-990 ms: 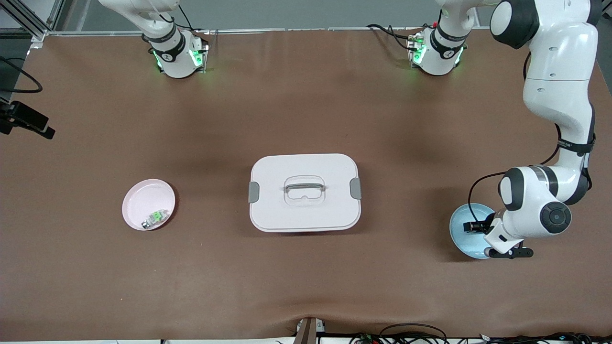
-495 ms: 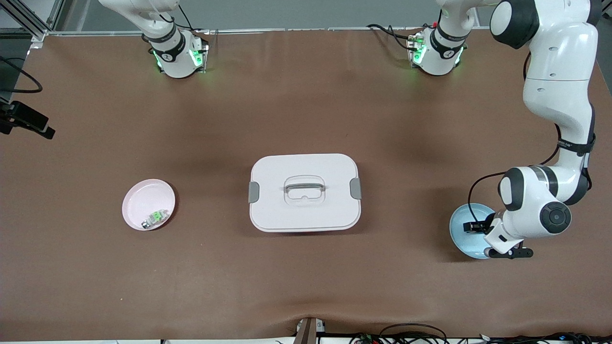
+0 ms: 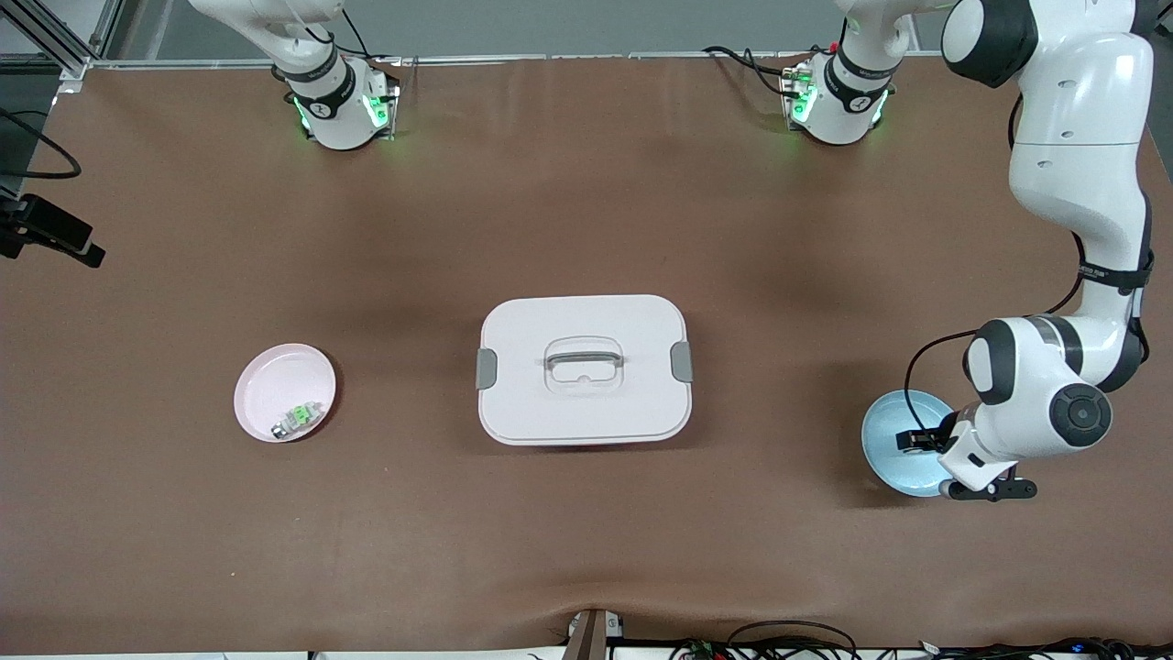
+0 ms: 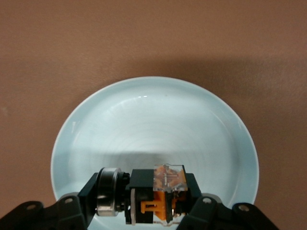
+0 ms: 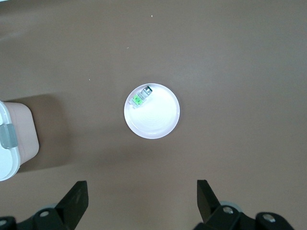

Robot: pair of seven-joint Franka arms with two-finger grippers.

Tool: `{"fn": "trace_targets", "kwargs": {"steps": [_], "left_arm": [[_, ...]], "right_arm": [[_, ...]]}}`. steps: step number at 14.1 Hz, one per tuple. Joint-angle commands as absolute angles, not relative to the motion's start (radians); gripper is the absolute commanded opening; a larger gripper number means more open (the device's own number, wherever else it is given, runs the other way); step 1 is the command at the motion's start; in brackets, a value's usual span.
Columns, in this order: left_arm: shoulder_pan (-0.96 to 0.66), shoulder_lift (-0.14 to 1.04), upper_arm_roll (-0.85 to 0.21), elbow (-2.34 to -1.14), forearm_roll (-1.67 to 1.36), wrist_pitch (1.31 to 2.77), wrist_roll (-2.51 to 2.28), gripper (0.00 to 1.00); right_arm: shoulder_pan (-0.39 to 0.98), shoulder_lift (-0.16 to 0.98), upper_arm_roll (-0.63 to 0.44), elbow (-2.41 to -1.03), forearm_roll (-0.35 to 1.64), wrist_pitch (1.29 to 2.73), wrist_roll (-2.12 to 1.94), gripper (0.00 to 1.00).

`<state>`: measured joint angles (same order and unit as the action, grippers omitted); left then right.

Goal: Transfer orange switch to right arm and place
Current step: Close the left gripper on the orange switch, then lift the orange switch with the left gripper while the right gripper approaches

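You see a white lidded box [image 3: 584, 368] mid-worktop [image 3: 586, 202], a pink plate [image 3: 275, 390] holding a green-and-silver part [image 3: 298, 418], and a blue plate [image 3: 889, 454].

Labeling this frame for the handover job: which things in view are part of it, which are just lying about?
In the job:
- orange switch, held in the left claw over the blue plate
- right claw, open, up over the pink plate

Lying about:
- green-and-silver part
- white lidded box

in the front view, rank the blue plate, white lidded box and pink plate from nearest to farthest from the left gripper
1. blue plate: right under the left gripper, at the left arm's end of the table.
2. white lidded box: mid-table.
3. pink plate: at the right arm's end, holding the green-and-silver part.
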<state>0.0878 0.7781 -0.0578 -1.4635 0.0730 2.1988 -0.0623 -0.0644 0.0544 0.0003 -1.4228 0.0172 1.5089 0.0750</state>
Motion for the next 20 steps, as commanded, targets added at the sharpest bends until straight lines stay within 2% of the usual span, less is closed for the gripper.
{"fn": "trace_targets", "kwargs": {"steps": [1,6,8,14,17,20], "left_arm": [[0.087,0.726,-0.064,-1.477,0.08,2.14,-0.216,0.36],[0.094,0.66,-0.089,-1.488,0.058,2.083,-0.328,0.36],[0.123,0.62,-0.083,-1.485,-0.11,2.059,-0.388,0.36],[0.147,0.542,-0.086,-1.486,-0.299,1.99,-0.48,0.36],[0.147,0.494,-0.086,-1.488,-0.432,1.968,-0.601,0.36],[0.146,0.457,-0.087,-1.489,-0.509,1.922,-0.678,0.36]], "right_arm": [[-0.081,0.048,0.011,-1.42,0.018,1.519,0.078,1.0],[-0.081,0.049,0.011,-1.416,0.023,1.52,0.091,1.0],[-0.083,0.051,0.011,-1.416,0.021,1.519,0.091,1.0],[-0.087,0.083,0.009,-1.416,0.017,1.52,0.087,1.0],[-0.084,0.153,0.011,-1.416,0.006,1.523,0.071,1.0],[-0.078,0.156,0.011,-1.414,0.003,1.531,0.071,1.0]]}}
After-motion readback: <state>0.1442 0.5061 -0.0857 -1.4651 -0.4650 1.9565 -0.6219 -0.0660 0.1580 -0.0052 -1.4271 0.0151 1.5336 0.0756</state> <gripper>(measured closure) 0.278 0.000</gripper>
